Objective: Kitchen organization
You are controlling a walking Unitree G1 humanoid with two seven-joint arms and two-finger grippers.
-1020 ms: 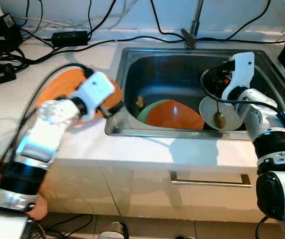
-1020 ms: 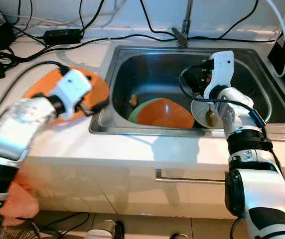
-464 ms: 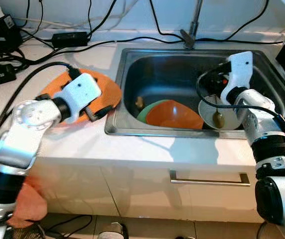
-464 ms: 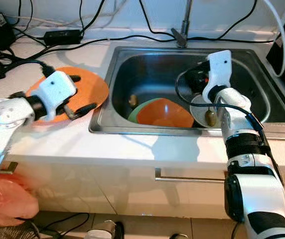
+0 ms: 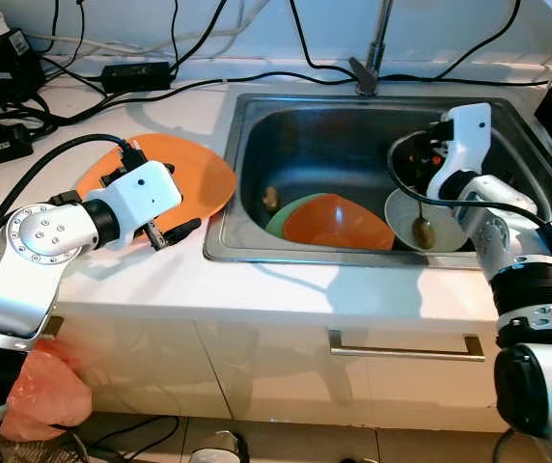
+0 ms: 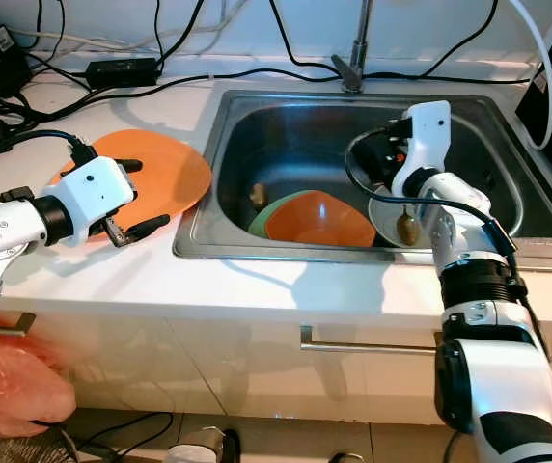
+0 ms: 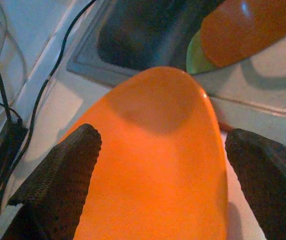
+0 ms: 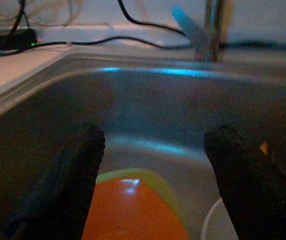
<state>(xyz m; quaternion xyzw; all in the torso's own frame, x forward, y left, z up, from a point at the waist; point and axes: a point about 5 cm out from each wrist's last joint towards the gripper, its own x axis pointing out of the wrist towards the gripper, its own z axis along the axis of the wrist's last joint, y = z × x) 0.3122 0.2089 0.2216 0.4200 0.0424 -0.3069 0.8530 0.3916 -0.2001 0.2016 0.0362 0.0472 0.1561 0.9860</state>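
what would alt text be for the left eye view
The left gripper hovers open over an orange plate lying on the white counter beside a steel sink. The right gripper hangs open over a white bowl in the sink.

Black cables [image 5: 175, 82] run across the white bench [image 5: 257, 289] behind the sink. A power brick [image 5: 136, 71] lies there. A tap [image 5: 372, 53] stands up. A drawer handle [image 5: 406, 353] sits below.

counter [image 5: 286, 289]: white, steel sink [image 5: 257, 246] set in | orange plate [image 5: 194, 174] flat beside sink's left rim | black cables [image 5: 189, 82] and power adapter [image 5: 136, 72] along back
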